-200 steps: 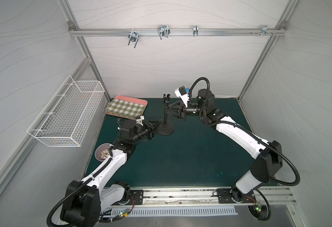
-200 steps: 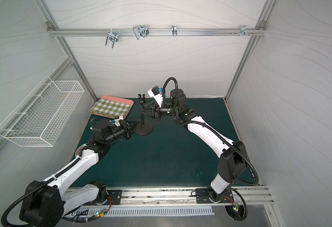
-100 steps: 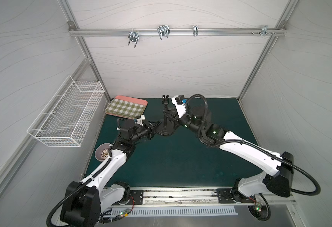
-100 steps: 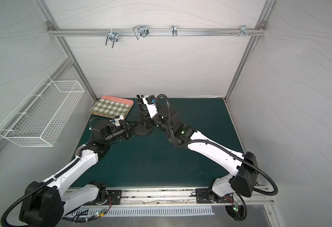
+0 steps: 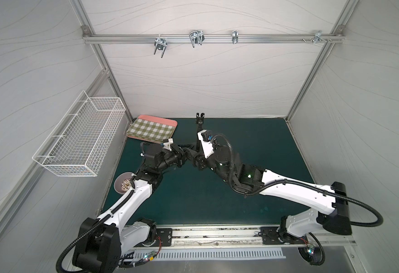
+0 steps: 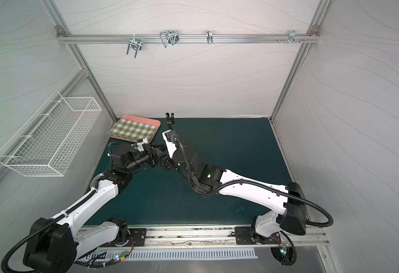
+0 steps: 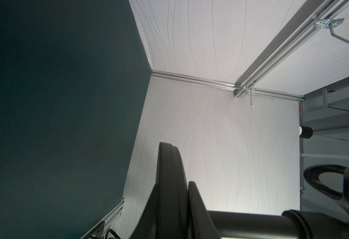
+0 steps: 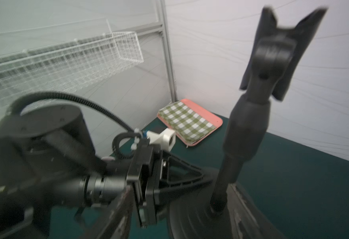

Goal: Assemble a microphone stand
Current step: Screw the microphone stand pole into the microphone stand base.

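Green mat (image 5: 252,141): left pincer (image 8: 198,179) clenched on base (image 8: 192,219); right pincer (image 8: 180,188) released, straddling rod (image 8: 246,132).

**Green mat with three things on it**

A dark green mat (image 5: 264,151) carries everything. A checked tray (image 5: 152,129) with a pink rim lies flat in the mat's far left corner. A small round bowl (image 5: 123,186) sits at the left edge, nearer the front. The black microphone stand (image 8: 246,132) stands upright on its round base, near the tray but apart from it.
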Motion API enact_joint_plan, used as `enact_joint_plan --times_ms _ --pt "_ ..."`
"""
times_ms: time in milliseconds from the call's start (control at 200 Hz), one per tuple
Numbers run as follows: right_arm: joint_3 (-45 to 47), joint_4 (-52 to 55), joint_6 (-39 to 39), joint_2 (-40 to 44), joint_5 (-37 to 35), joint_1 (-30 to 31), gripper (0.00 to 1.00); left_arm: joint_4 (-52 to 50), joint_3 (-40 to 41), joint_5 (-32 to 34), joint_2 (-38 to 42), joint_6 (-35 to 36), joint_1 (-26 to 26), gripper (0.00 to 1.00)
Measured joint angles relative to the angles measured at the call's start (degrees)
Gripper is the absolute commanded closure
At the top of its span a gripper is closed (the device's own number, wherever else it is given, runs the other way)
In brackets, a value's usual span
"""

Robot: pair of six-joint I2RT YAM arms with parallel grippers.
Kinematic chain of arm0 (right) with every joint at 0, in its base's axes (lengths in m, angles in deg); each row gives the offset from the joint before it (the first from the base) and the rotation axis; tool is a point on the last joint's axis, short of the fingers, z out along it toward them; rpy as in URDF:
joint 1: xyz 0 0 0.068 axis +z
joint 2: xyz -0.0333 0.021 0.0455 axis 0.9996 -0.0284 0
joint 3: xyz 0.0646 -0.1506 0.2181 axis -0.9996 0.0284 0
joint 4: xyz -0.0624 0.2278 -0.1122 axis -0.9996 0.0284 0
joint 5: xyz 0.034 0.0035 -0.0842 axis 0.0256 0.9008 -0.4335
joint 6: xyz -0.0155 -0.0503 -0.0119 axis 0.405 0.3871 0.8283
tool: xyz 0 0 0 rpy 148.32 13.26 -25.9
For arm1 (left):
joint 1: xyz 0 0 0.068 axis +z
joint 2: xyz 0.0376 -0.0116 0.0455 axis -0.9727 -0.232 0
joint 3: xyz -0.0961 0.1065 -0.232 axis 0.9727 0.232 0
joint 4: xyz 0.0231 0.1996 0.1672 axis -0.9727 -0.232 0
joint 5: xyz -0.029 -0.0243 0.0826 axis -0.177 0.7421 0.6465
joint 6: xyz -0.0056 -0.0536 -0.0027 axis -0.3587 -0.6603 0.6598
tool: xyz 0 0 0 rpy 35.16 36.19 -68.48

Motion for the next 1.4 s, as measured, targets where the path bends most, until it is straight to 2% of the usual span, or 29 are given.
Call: enact_joint_plan --times_ms 165,255,325,410,515,670,795,905,1035,1076,1206,1401 --pt "2.73 -0.39 -0.13 4.50 20.24 -14.25 0.24 -0.02 0.00 0.22 0.00 -0.11 0.00 1.00" --pt "1.99 -1.86 -0.50 4.11 31.95 -21.46 0.26 -0.07 0.00 0.31 0.00 -0.17 0.00 1.00" --pt "0.31 -2.54 -0.72 2.45 40.50 -24.87 0.29 -0.13 0.00 0.31 0.00 -0.17 0.00 1.00" --pt "-3.23 -3.17 -0.96 -1.09 49.62 -27.06 0.31 -0.15 0.00 0.33 0.00 -0.17 0.00 1.00" --pt "-6.19 -3.80 -1.07 -4.68 57.31 -27.87 0.33 -0.20 0.00 0.35 0.00 -0.20 0.00 1.00" --pt "-9.07 -4.20 -1.03 -8.24 63.36 -27.89 0.37 -0.35 0.00 0.35 0.00 -0.20 0.00 1.00" --pt "-11.19 -5.07 -1.22 -10.40 66.31 -27.91 0.47 -0.35 0.00 0.35 0.02 -0.17 0.00 1.00" --pt "-12.81 -5.40 -1.57 -11.82 67.17 -27.91 0.62 -0.28 0.00 0.33 0.02 -0.20 0.00 1.00" --pt "-13.35 -5.25 -1.42 -12.31 65.09 -27.71 0.74 -0.39 0.00 0.35 0.02 -0.20 0.00 1.00" --pt "-13.20 -5.07 -0.81 -12.07 62.82 -27.15 0.74 -0.63 0.00 0.37 0.02 -0.48 0.00 1.00" --pt "-9.86 -5.01 2.29 -8.81 49.05 -22.51 0.74 -1.64 0.00 0.26 0.02 -0.76 0.07 1.00" --pt "-6.49 -4.26 3.28 -3.54 19.39 -11.41 0.78 0.39 0.00 -1.36 0.09 -0.02 0.11 1.00"
